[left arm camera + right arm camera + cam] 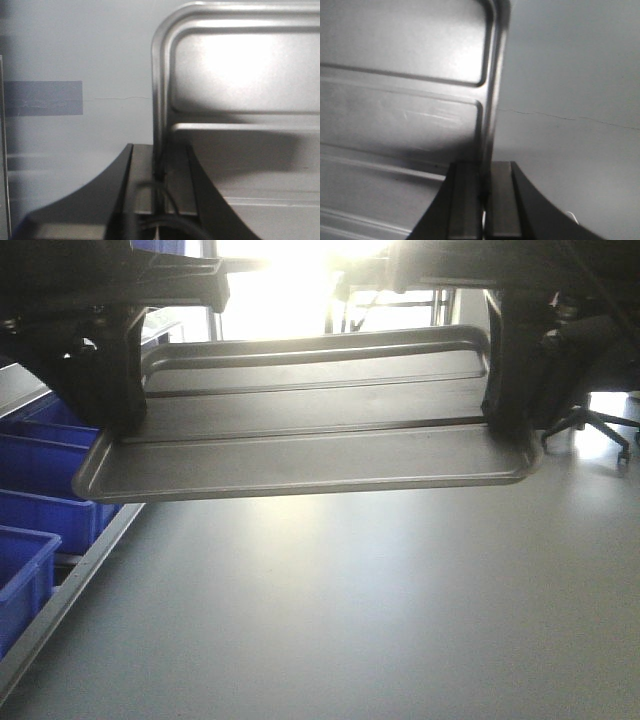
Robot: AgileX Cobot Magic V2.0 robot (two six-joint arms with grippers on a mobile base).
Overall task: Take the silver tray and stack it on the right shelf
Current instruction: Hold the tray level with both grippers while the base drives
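It looks like a lab or workroom with storage. Blue plastic bins line a metal-edged rack at the left, a swivel office chair stands on smooth grey floor, and daylight glares through a far window.

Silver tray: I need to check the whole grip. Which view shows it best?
Front-facing: nearly the whole silver tray, held between left hand and right hand. Each wrist view shows only one clamped end.
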